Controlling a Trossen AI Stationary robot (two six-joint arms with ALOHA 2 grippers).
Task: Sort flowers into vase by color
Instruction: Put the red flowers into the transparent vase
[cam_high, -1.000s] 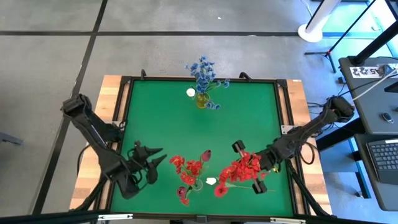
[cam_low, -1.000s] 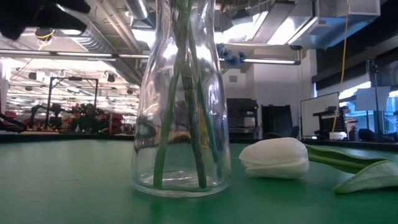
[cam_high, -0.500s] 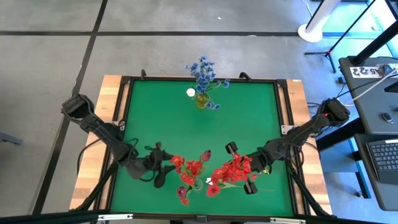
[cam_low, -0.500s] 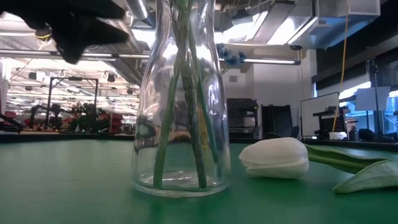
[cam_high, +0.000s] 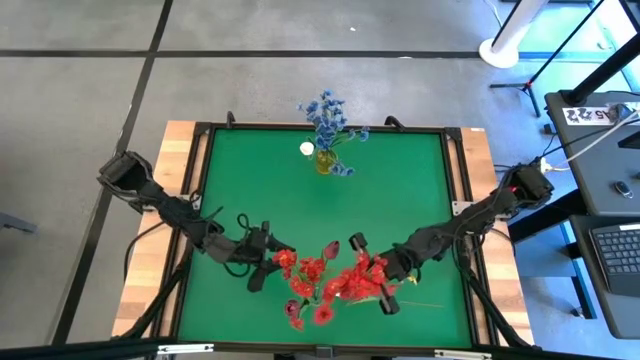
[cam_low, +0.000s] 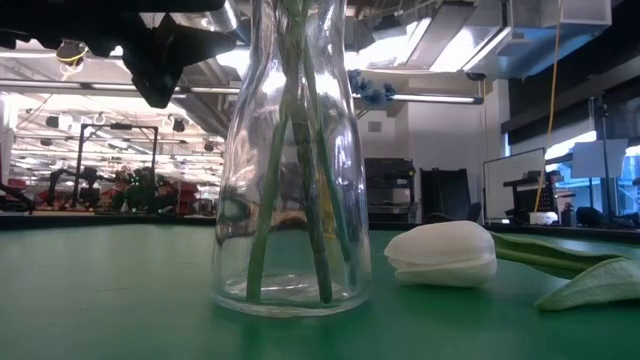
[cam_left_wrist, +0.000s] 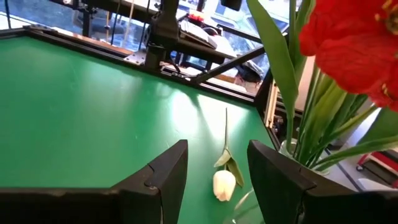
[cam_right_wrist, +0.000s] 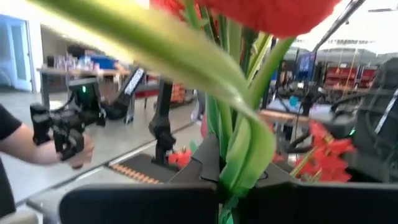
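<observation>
On the green bench (cam_high: 400, 190), the left hand (cam_high: 268, 262) hovers low with its fingers (cam_left_wrist: 165, 177) spread apart and nothing between them, just beside the near vase (cam_high: 318, 297) of red flowers (cam_high: 303, 270). Past those fingers a white tulip (cam_left_wrist: 224, 183) lies on the bench next to that vase. To the right, the right hand (cam_high: 372, 272) is clamped tight on a red bunch (cam_high: 355, 282), its blooms near the same vase. At the far edge, blue flowers (cam_high: 326, 118) stand in another vase (cam_high: 324, 160).
</observation>
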